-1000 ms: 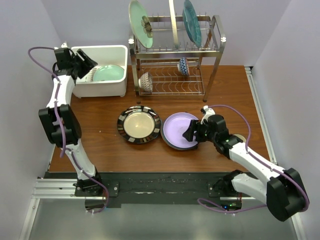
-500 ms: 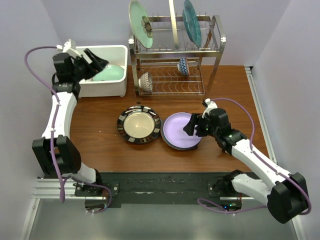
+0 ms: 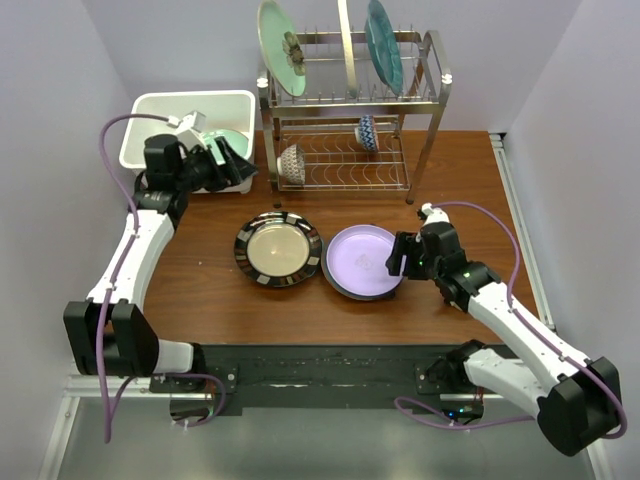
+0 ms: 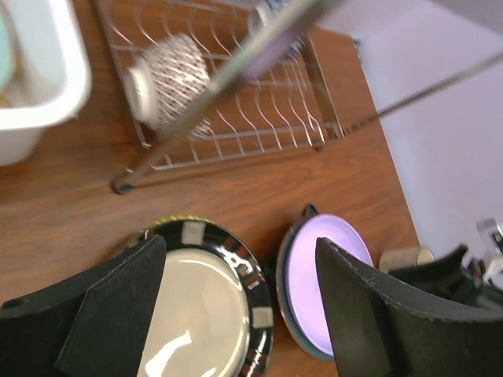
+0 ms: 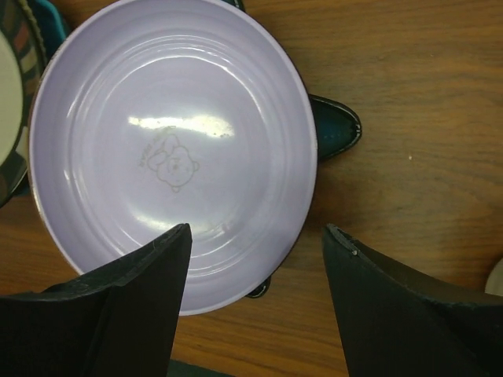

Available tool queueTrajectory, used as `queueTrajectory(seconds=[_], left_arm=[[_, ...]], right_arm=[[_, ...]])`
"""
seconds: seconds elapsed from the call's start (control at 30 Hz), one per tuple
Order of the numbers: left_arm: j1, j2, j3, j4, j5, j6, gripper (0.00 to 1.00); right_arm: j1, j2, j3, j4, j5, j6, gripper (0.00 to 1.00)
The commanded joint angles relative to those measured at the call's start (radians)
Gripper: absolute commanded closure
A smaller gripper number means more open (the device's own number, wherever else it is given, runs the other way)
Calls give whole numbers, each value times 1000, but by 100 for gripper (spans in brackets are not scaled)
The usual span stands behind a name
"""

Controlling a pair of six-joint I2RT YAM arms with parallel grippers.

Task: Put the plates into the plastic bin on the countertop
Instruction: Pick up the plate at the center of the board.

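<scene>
A black-striped plate [image 3: 278, 249] with a cream centre lies on the wooden table. Beside it, a lavender plate [image 3: 362, 260] rests on a dark blue star-shaped plate [image 5: 336, 130]. The white plastic bin [image 3: 148, 104] stands at the back left with a pale green plate [image 3: 236, 141] inside. My left gripper [image 3: 233, 166] is open and empty, hovering in front of the bin's right end; its wrist view looks down on the striped plate [image 4: 196, 306] and the lavender plate [image 4: 322, 271]. My right gripper [image 3: 396, 262] is open, its jaws straddling the lavender plate's [image 5: 173, 149] right rim.
A two-tier steel rack [image 3: 350, 130] stands at the back, holding a teal plate [image 3: 384, 45], a pale green flower plate [image 3: 280, 45] and two small patterned bowls [image 3: 292, 163]. A beige round object [image 4: 405, 258] lies by my right arm. Walls close in on both sides.
My left gripper has come out of the bin and swung right and forward, toward the table's middle. My right gripper has shifted right, from over the lavender plate to its right rim.
</scene>
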Motion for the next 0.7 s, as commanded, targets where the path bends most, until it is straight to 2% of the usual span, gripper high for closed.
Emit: queueTrajectory(seconds=[0.0,0.3,0.33,0.43,0.67], left_arm=[[-93,-2,-6,-33,49,72,20],[-267,76,-10,-61,12,95,25],[-279,84,-10,-64,7,95,25],[-314,109,-24,-58,-3,87,26],[-374,147,-41,-50,-25,79,27]], right_arm=[[2,-3,46,-39,88,21,29],[2,37,9,-7,79,43,34],[2,45,6,6,70,43,44],[4,57,-6,35,47,50,56],[2,114,-14,72,10,50,62]])
